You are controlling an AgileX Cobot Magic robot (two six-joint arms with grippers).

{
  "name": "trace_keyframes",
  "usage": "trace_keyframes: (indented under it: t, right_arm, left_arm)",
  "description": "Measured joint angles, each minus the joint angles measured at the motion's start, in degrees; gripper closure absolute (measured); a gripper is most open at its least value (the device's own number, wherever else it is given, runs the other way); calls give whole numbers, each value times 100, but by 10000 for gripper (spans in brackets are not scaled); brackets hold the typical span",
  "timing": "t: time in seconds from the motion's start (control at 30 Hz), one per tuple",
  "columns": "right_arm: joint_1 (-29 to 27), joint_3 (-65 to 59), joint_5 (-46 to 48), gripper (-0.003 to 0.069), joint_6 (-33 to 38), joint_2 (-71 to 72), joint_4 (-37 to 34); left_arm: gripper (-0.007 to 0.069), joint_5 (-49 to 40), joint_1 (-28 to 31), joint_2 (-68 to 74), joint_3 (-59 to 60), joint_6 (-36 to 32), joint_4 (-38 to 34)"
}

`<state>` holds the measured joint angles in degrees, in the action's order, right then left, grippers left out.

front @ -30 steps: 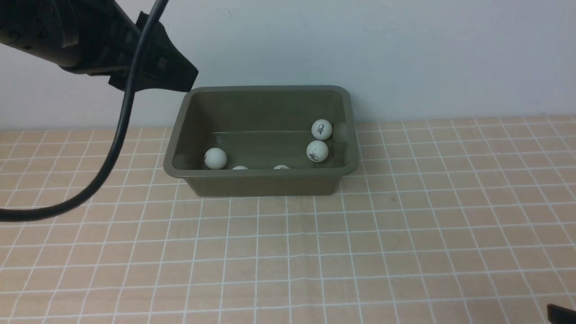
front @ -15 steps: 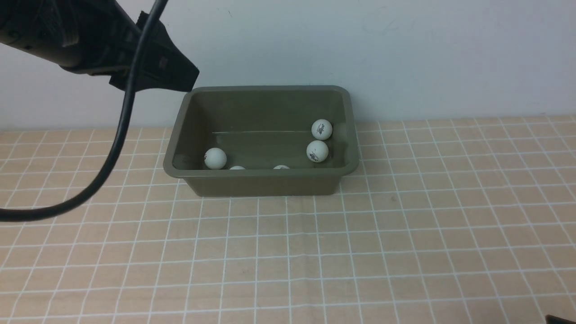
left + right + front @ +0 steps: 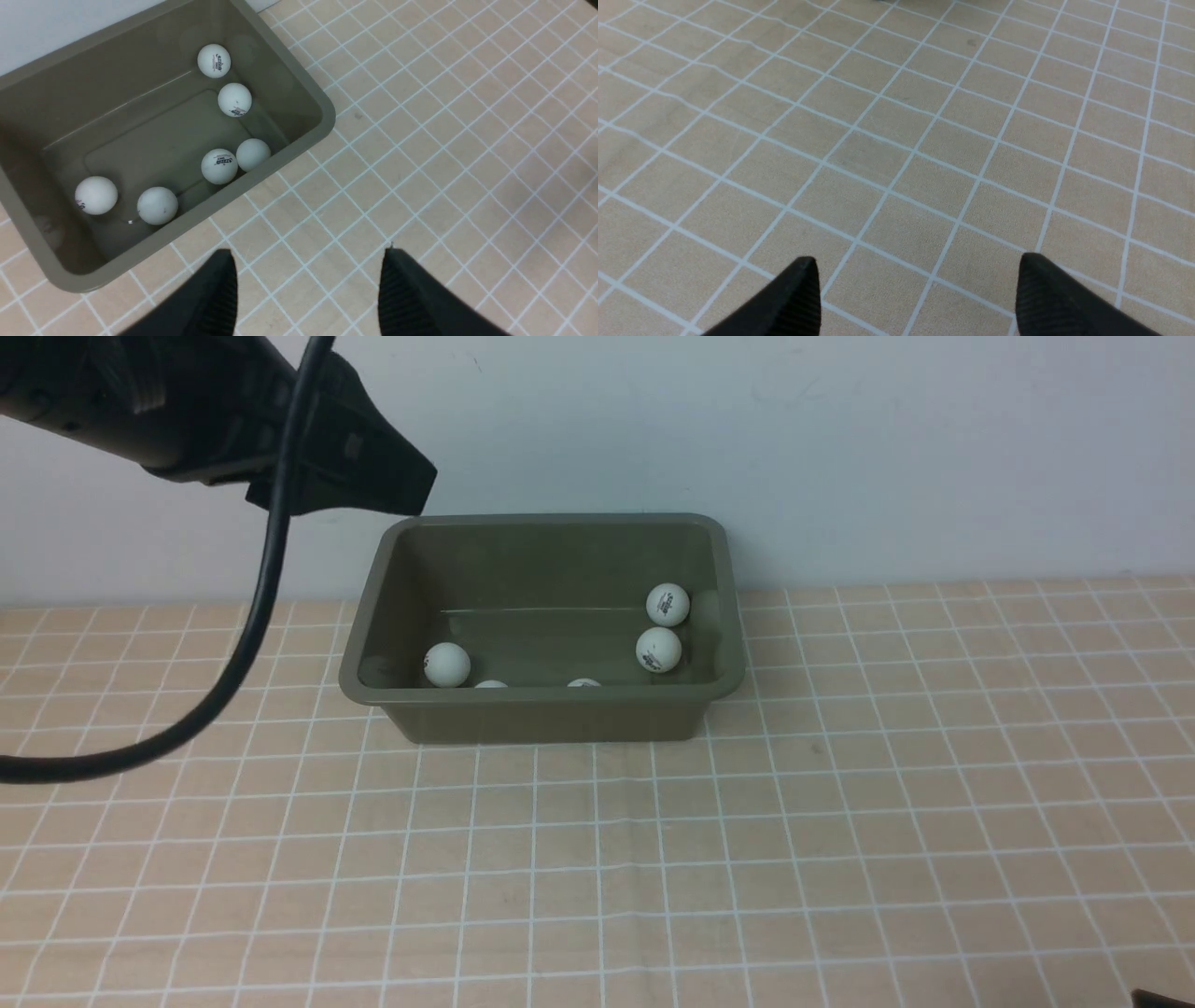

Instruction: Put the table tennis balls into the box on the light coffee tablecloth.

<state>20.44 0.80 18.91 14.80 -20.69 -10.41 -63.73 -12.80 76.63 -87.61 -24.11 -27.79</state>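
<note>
All six table tennis balls (image 3: 219, 166) are seen inside the olive-green box (image 3: 299, 91), far centre on tablecloth (image 3: 840, 821). Left gripper (image 3: 306, 284) is held above box's left, jaws apart, empty. Right gripper (image 3: 915, 291) is spread wide, empty, near-right, well apart from box.

Soft, even light is falling everywhere; shadows are staying faint, pictures are looking slightly grainy, without glare.
</note>
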Motion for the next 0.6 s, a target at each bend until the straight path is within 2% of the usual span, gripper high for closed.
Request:
trace_keyframes:
  t: [0.47,0.6]
  right_arm:
    - [0,0,0,147,0,0,0]
    - [0,0,0,147,0,0,0]
  left_arm:
    - [285,-203,0,-92,20,-104,123]
    - [285,-310,7,-691,380,-142,326]
